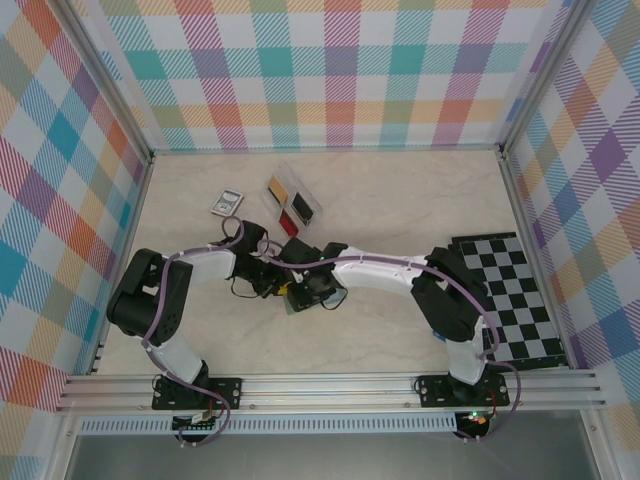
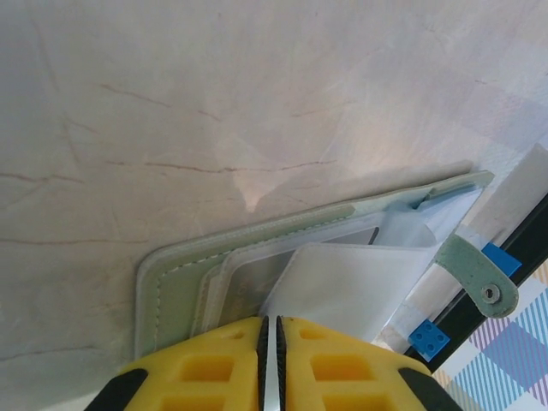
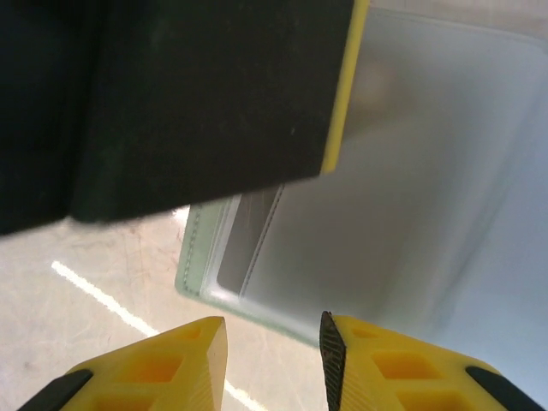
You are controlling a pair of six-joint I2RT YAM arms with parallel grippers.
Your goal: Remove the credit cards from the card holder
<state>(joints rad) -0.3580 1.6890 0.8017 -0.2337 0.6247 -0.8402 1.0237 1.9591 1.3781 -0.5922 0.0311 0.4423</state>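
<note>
Yellow fingers of the left gripper (image 2: 271, 330) sit nearest, drawn almost together with only a thin slit between them, and the near corner of the wallet's clear sleeve runs into that slit, so they look clamped on it. That wallet (image 2: 171, 282) lies open on the table (image 2: 171, 103) at the middle, where both arms meet, green cover down and pale pockets facing up. From its own wrist view, the right gripper (image 3: 274, 322) hovers just off the wallet's stitched edge with its jaws apart and nothing between them. Several cards (image 1: 283, 188), tan and red among them, lie on the far side of the table, well apart from the wallet. My reading is that the left arm is pinning the wallet while the right lines up for a pull. Whether a card remains inside the cloudy pockets cannot be told. Next, the right fingers need to slide into a pocket mouth, close on a card edge alone, not the sleeve, and draw it straight out
</note>
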